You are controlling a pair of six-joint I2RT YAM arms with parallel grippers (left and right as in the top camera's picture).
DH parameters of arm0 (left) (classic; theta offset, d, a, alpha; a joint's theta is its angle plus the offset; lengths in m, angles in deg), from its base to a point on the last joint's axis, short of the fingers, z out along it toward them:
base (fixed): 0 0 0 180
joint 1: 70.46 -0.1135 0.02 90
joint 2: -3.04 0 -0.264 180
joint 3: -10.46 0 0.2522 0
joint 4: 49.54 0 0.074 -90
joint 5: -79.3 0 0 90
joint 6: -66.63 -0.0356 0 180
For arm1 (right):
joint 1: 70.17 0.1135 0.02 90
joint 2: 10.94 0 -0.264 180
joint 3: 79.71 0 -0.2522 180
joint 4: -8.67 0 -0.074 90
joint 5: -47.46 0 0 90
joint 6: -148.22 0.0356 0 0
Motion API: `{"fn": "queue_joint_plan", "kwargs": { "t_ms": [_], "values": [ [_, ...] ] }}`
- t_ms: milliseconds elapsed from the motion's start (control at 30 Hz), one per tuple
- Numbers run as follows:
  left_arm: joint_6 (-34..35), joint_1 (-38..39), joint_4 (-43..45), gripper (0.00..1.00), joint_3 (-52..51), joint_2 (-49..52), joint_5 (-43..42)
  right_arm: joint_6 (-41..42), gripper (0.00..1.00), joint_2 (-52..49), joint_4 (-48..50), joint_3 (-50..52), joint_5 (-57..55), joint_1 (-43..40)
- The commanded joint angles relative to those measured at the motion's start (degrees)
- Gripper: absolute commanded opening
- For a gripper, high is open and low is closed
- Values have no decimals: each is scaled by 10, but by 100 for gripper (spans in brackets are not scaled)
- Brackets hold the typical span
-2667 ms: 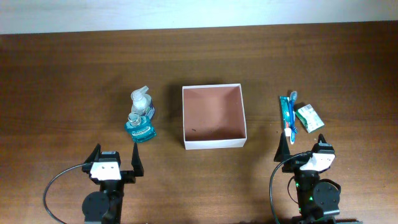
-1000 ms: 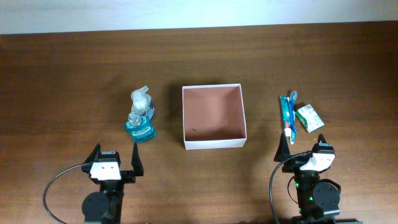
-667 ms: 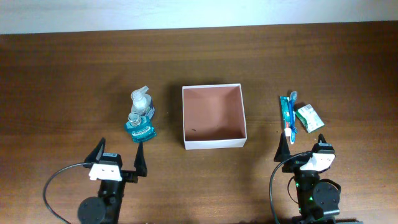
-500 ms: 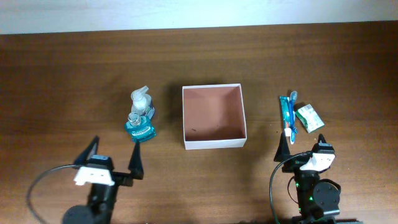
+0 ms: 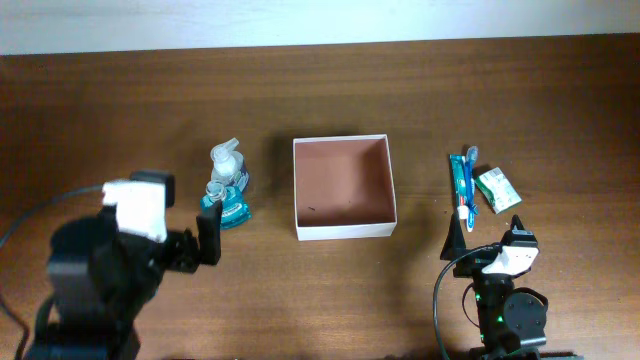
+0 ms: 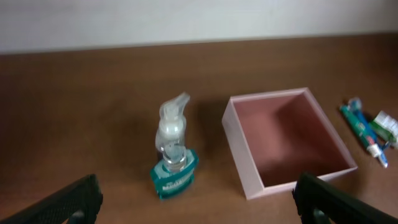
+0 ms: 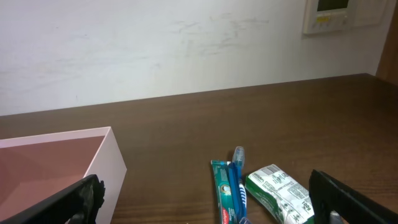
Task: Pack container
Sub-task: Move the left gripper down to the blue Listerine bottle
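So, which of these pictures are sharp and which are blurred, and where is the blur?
Overhead: the table things are sharp, but the left arm, near the lens, is large and smeared. Left wrist: soft all over; the bottle and container have fuzzy edges. Right wrist: sharpest; the print on the packet shows, only the dark fingers at the bottom corners are blurred.

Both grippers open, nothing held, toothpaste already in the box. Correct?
No. The box is empty; the overhead view shows the toothpaste lying on the table to its right, next to the toothbrush. The rest stands: left gripper and right gripper are open, nothing held.
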Motion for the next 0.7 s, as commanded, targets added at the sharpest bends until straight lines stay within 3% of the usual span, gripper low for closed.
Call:
{"fn": "queue_joint_plan", "kwargs": {
  "t_ms": [0, 667],
  "values": [
    [-11, -3, -8, 99, 12, 35, -10, 0, 98, 6, -5, 3, 1, -3],
    [29, -2, -13, 94, 12, 207, 26, 0, 98, 6, -5, 3, 1, -3]
  ]
}}
